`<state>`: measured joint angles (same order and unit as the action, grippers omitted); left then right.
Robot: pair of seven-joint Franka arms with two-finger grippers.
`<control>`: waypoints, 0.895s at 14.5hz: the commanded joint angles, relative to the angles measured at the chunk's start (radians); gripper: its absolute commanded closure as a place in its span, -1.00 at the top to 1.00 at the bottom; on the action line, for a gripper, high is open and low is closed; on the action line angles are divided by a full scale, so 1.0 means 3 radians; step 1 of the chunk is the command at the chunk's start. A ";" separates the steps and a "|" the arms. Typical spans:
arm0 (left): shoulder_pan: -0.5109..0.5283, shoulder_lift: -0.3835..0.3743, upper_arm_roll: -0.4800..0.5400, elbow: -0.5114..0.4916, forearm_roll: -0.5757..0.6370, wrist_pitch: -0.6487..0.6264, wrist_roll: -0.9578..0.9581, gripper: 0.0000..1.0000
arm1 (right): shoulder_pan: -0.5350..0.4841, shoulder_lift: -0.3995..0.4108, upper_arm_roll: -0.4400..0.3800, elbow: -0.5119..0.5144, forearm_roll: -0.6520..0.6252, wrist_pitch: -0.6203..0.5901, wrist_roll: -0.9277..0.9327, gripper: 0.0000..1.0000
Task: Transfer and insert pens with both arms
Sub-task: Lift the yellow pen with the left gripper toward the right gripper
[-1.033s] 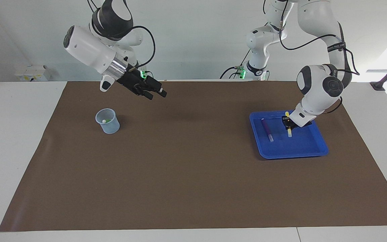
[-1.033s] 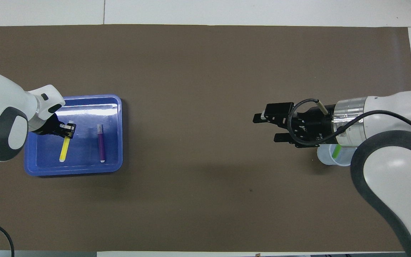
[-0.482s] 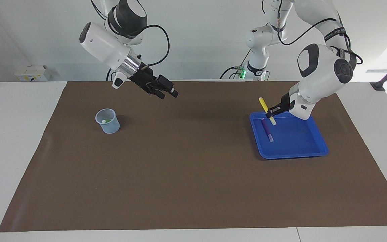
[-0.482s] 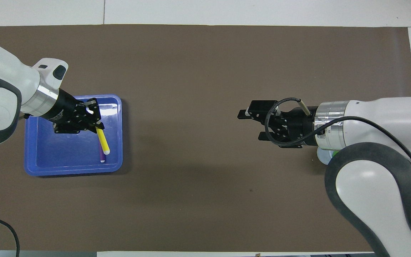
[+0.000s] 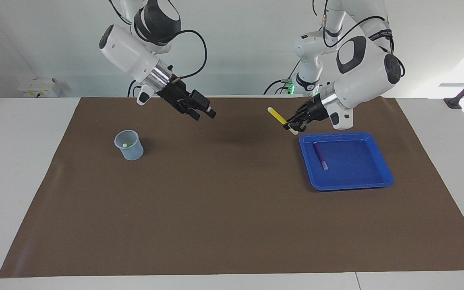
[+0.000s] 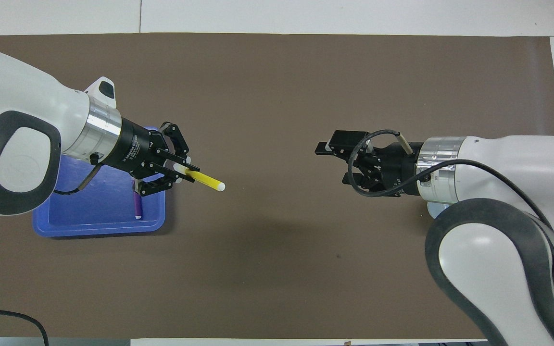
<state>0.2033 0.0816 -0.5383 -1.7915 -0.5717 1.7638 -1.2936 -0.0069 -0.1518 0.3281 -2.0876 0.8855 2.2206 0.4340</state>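
Left tool (image 5: 292, 128) level, gripping yellow pen (image 5: 277, 116)

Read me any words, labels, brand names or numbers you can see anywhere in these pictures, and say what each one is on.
None can be read.
Left claw body: a line of white print, too small to read.
Left arm's upper link: a band of pale lettering, too blurred to read.
Yellow pen, purple pen, blue tray, clear cup: no print visible.
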 commanded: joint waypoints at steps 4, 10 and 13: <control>-0.0258 -0.0256 -0.0072 -0.0521 -0.0757 0.0854 -0.0821 -1.00 | 0.0222 -0.0026 0.0021 -0.0052 0.0101 0.0288 0.0046 1.00; -0.0442 -0.0318 -0.0077 -0.0680 -0.1131 0.1304 -0.1011 -1.00 | 0.0442 -0.0021 0.0021 -0.0052 0.0096 0.0488 0.0062 0.80; -0.0514 -0.0318 -0.0077 -0.0686 -0.1162 0.1371 -0.1036 -1.00 | 0.0458 -0.0021 0.0021 -0.0052 0.0070 0.0488 -0.0055 0.59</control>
<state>0.0688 0.0217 -0.5708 -1.9611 -0.8904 2.1390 -1.5870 0.1290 -0.1505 0.3316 -2.0928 0.8885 2.3522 0.4460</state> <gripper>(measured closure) 0.828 0.176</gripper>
